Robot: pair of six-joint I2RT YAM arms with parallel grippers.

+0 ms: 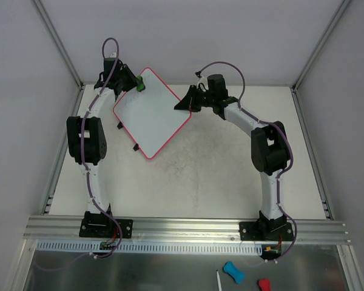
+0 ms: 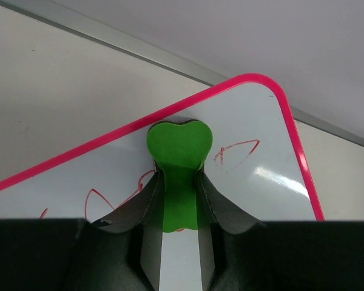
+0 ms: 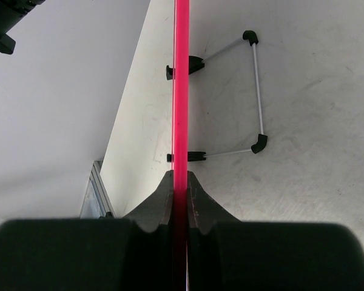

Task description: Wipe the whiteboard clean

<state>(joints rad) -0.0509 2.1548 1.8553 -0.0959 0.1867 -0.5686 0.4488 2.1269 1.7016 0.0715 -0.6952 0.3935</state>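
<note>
The whiteboard (image 1: 151,115) is white, pink-rimmed, red-scribbled; the eraser (image 2: 179,145) is green.

On the near metal shelf (image 1: 158,273), right of centre, lie a white stick (image 1: 219,282), a blue bone-shaped piece (image 1: 233,272) and a red piece (image 1: 264,285).

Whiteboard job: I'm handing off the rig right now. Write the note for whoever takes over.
Left gripper: shut on the green eraser, which is pressed against the whiteboard near its far corner.
Right gripper: shut on the board's pink rim at its right corner, steadying it.
Board: over the far part of the table, just left of centre, with its wire stand on the back.
Done: board gripped, eraser on it.
Left: red scribbles show beside and below the eraser; wipe them off.
</note>
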